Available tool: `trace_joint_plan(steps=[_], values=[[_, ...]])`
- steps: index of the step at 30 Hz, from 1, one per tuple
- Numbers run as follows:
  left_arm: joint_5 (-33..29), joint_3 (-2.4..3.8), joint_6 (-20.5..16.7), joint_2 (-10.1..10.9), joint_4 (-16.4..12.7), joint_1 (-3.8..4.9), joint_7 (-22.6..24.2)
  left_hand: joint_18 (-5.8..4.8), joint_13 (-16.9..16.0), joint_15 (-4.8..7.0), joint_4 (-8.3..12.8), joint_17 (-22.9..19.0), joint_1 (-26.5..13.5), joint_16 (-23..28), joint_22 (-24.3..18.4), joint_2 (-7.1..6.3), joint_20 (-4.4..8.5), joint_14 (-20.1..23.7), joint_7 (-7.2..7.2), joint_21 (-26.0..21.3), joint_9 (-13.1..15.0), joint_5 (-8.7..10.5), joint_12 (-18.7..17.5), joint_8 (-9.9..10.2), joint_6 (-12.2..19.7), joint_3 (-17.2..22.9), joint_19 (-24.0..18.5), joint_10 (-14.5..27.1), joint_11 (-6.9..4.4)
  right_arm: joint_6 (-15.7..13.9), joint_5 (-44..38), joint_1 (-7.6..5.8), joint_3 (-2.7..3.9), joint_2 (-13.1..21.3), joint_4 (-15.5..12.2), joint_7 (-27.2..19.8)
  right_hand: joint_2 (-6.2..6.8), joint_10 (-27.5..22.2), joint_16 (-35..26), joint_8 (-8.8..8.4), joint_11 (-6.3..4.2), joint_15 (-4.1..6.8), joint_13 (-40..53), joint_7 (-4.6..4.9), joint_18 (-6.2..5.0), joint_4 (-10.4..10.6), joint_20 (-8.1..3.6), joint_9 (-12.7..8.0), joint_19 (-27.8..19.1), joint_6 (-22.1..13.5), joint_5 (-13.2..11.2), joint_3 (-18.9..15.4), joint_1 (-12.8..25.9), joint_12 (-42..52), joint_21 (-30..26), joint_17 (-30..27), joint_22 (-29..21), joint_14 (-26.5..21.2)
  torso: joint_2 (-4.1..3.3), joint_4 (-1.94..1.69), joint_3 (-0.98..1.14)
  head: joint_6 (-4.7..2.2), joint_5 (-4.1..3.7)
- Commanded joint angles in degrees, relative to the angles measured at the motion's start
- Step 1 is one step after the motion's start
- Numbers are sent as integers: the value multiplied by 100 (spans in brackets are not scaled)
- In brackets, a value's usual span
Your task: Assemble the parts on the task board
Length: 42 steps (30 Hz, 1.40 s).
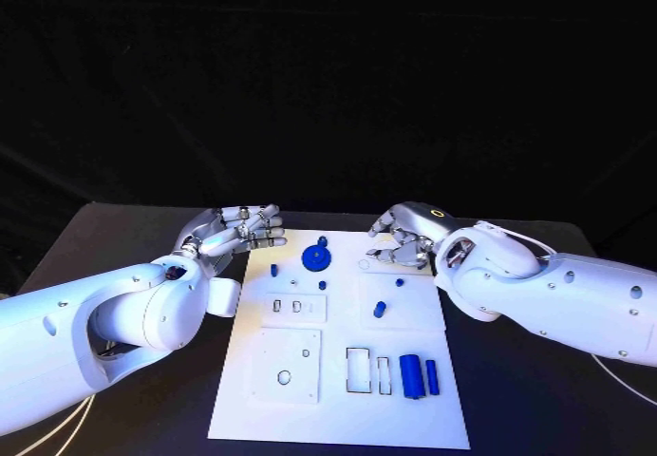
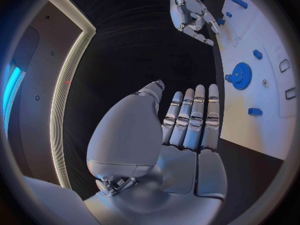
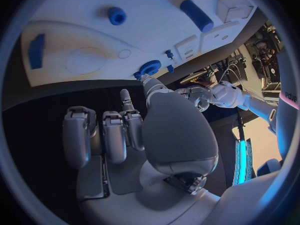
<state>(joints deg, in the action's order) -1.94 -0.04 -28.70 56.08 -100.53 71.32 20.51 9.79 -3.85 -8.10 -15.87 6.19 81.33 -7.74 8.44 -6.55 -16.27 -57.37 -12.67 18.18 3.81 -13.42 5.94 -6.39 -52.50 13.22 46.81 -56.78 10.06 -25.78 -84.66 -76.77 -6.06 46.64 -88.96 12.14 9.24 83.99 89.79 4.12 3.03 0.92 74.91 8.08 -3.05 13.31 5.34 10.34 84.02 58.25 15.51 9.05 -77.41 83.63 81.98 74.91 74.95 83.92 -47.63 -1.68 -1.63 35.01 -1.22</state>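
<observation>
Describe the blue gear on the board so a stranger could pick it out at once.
Start at the white task board in the middle of the black table and go to its far end, between the two hands. The blue gear lies there. It alone is a toothed disc; the other blue parts around it are small pegs and blocks.

The arms (image 1: 123,318) wear smooth, glossy white plastic shells; both hands (image 1: 244,231) look like brushed silver metal; the board (image 1: 343,361) is matt white, the gear (image 1: 316,257) blue plastic, the tabletop (image 1: 548,408) dull black
</observation>
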Motion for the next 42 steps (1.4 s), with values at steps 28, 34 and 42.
trace_joint_plan(steps=[28,34,42], values=[[-11,-18,249,-67,95,0,11,66,0,-28,14,15,63,41,5,9,20,-48,-16,35,1,24,-21,25,-9,4,21,-19,28,221,1271,231,-3,769,532,-1473,114,33,-26,-65,62,-46,810,41,40,-206,28,-52,-65,-90,32,-71,-256,-107,-109,1401,587,580,50,77,69,50,-104],[-11,-18,247,-68,109,0,10,66,0,-28,14,15,63,41,5,9,20,-48,-16,35,1,24,-21,25,-9,4,21,-19,28,265,1224,296,-4,705,618,-1456,106,42,-20,-62,64,-48,821,43,42,-210,30,-53,-61,-95,36,-68,-265,-95,-105,1415,592,583,54,86,69,68,-99],[-11,-19,247,-84,138,0,8,66,0,-28,15,16,65,42,4,9,20,-49,-16,35,1,24,-22,26,-10,4,20,-20,28,349,1178,321,-4,681,658,-1435,53,75,-11,-13,59,-49,859,32,50,-235,37,-37,-36,-8,66,-53,-304,-54,-78,1435,626,589,56,90,69,91,-99]])
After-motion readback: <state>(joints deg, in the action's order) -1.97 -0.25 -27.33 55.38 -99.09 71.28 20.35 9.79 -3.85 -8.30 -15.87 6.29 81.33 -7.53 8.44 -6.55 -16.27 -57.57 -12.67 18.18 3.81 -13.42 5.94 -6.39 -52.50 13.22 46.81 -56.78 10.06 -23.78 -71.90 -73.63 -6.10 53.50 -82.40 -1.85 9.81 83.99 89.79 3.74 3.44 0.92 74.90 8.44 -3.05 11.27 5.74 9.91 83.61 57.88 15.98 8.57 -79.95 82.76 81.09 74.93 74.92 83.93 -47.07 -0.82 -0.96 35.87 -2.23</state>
